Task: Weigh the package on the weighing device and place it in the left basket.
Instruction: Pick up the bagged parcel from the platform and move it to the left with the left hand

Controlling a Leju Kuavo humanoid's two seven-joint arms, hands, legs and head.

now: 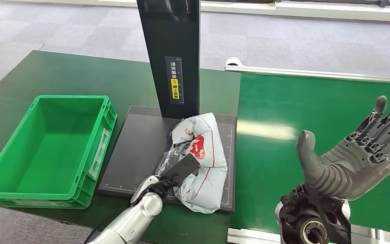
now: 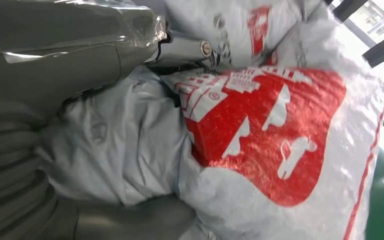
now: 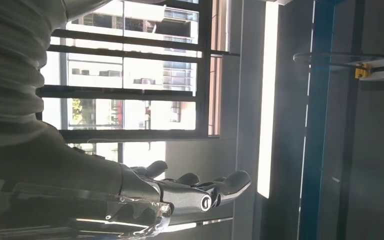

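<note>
A grey-white plastic package with a red logo lies on the black platform of the weighing device, on its right half. My left hand reaches in from the near side and grips the package's left edge. In the left wrist view the package sits between the thumb and the fingers of my left hand. The green basket stands empty to the left of the platform. My right hand is raised over the right side, palm up and fingers spread, holding nothing; the right wrist view shows this hand against windows.
The device's tall black post rises from the platform's far edge, just behind the package. A bright green belt surface lies to the right of the platform. The dark green table ends at grey carpet floor beyond.
</note>
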